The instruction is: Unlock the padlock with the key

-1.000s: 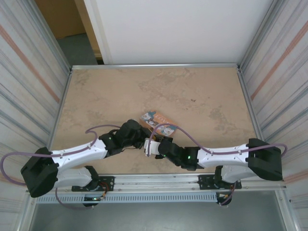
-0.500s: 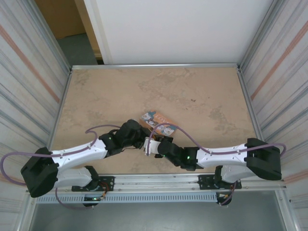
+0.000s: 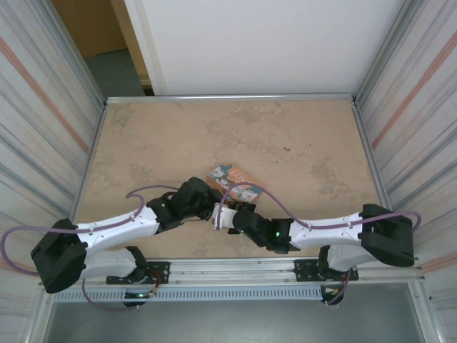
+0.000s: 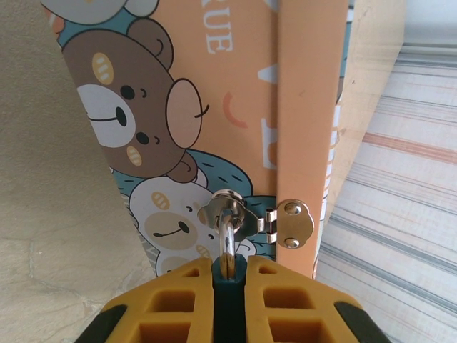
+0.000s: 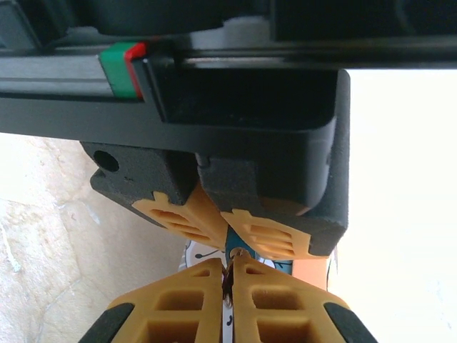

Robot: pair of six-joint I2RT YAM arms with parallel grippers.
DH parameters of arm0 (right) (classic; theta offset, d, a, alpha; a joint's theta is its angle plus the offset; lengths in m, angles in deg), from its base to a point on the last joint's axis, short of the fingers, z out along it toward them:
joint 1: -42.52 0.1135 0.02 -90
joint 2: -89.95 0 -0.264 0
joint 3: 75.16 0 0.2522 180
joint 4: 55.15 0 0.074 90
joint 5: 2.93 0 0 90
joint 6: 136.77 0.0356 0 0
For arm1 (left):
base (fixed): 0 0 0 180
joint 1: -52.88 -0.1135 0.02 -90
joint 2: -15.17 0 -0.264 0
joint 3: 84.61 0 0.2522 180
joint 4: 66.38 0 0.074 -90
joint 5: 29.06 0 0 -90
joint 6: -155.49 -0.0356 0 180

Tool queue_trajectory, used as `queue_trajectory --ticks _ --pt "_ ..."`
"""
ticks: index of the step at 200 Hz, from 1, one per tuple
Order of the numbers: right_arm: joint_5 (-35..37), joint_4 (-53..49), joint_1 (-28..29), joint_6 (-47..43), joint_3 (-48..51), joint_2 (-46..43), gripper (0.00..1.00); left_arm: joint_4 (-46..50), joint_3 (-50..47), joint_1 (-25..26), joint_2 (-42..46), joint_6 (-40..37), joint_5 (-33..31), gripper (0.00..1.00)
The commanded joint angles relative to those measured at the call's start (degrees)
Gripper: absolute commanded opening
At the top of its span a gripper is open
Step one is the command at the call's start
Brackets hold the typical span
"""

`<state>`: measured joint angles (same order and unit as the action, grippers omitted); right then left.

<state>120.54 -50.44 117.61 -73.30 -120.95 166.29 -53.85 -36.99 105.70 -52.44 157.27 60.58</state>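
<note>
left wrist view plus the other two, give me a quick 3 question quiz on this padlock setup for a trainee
1. True or false: the silver padlock shackle passes through the silver hasp on the orange bear-print notebook.
2. The left gripper is: A) open above the table; B) shut on the teal padlock body; C) shut on the notebook's cover.
3. Fill in: the right gripper is ___ (open or shut).
Key: 1 true; 2 B; 3 shut.
</note>
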Motion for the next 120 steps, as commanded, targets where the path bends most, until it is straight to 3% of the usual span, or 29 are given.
queue_trajectory --ticks 1,33,120 --pt "2.04 0.91 -1.17 2.79 1.35 0.62 0.07 -2.81 1.38 0.41 0.33 0.96 1.6 0.0" --pt "0.89 0.73 -2.43 6.84 1.86 -1.29 0.0 -2.9 1.38 0.47 0.37 0.96 1.69 0.0" --pt "-3.81 -1.15 -7.14 28.55 2.77 -7.12 0.0 -4.1 1.29 0.94 -0.74 1.35 1.68 0.0"
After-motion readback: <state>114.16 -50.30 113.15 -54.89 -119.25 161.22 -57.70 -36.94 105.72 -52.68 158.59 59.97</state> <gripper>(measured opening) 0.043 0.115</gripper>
